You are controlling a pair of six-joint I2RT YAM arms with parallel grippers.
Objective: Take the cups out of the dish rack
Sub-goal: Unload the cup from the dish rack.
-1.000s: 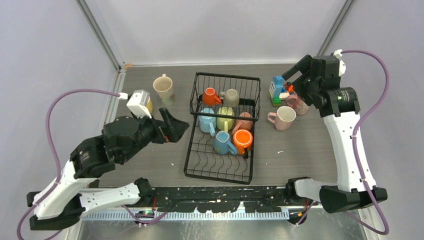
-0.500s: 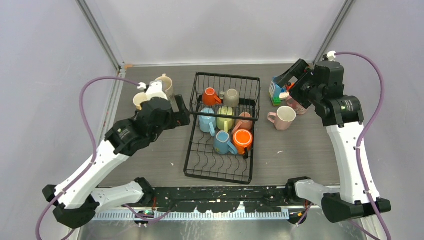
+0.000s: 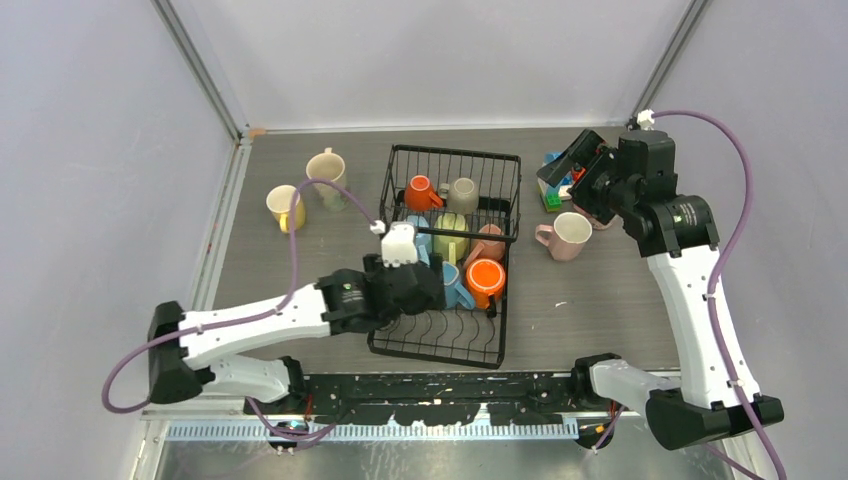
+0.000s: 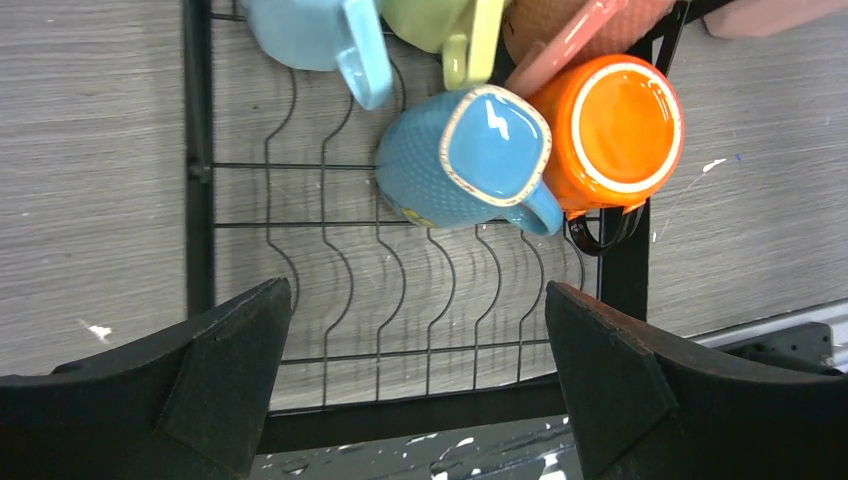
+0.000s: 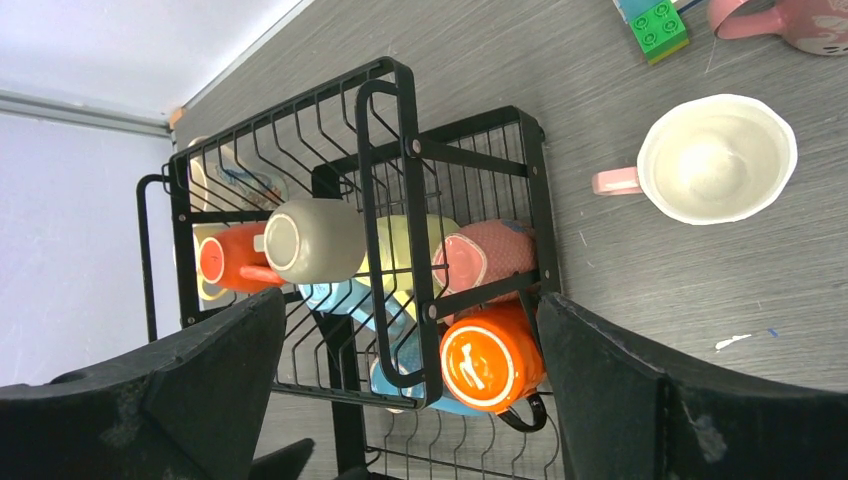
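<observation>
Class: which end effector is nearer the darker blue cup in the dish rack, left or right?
Left. The left end effector hangs open over the dish rack, right beside the darker blue cup; the right end effector is off beyond the rack's right side.

grey wood-grain table [image 3: 250,270] enclosed by pale lilac walls [image 3: 430,60], with metal posts [image 3: 196,66] at the two far corners. a small stack of toy blocks [image 3: 551,198], green and blue showing, sits far right, partly hidden. a white fleck [image 3: 560,303] marks the tabletop, near right.
</observation>
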